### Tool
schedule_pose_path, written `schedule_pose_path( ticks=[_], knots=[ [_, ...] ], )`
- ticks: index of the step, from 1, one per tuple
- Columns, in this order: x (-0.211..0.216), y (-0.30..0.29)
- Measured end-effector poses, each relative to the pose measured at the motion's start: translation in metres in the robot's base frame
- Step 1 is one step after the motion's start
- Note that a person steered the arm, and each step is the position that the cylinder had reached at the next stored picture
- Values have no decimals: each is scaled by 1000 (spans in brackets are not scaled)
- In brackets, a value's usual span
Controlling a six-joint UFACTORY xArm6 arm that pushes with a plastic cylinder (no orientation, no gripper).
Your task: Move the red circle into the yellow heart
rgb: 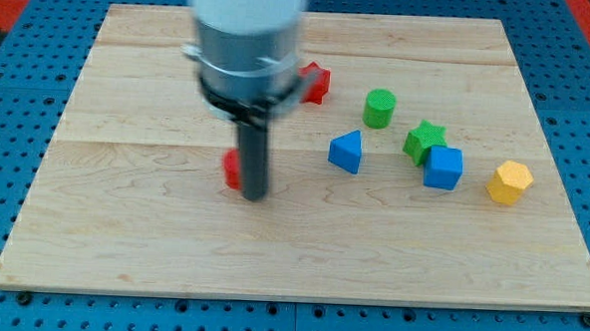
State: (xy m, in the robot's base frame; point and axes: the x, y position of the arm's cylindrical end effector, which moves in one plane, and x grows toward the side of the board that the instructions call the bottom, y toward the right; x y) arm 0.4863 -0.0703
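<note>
While the near strip of the worktop (301, 266) carries nothing, my tip (255, 196) sits down on the wood left of centre, with a red block (232, 169) touching or just beside its left flank. Most of that block is hidden behind the rod, so its shape cannot be made out; I judge it to be the red circle, placed there because the tip is set to shove it. No pincer on this arm, only the rod, so nothing is clamped or released. Rod stands upright, blurred, under a broad grey housing filling the view's top.

Right of the tip, well apart: blue triangular block (345, 151), blue cube (443, 168), green star (425, 140) touching the cube, and a yellow block (510, 182) furthest right. It reads more hexagon than heart; no clear yellow heart shows. Further back: green cylinder (379, 107), and a red star-like block (316, 83) half hidden by the housing.
</note>
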Motion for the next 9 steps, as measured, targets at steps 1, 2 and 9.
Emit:
schedule_pose_path(
  ticks=[1, 2, 9],
  knots=[
    [-9, -8],
    [-11, -45],
    [-123, 27]
  ],
)
